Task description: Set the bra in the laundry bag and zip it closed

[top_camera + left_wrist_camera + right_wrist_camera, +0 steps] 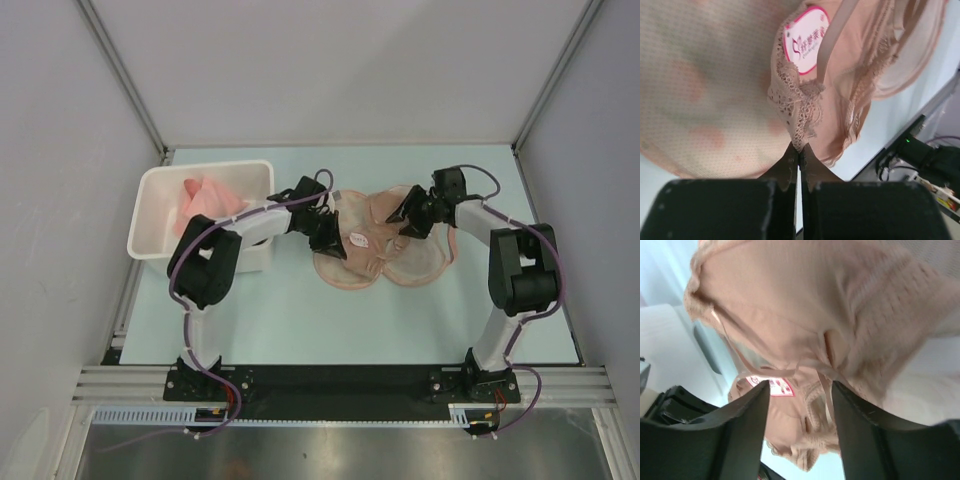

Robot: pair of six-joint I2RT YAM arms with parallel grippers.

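Observation:
The laundry bag lies spread open in two lobes at mid-table. Across it rests the beige bra, with its small pale tag facing up. My left gripper is at the bra's left side; in the left wrist view it is shut on the bra's lace edge, just below the pink-rimmed tag, with the bag's dotted fabric to the left. My right gripper hangs over the bra's right cup. Seen from the right wrist, its jaws stand open around the bra's straps.
A white plastic bin holding a pink cloth stands at the left, close to the left arm. The enclosure's walls rise behind and to both sides of the pale table.

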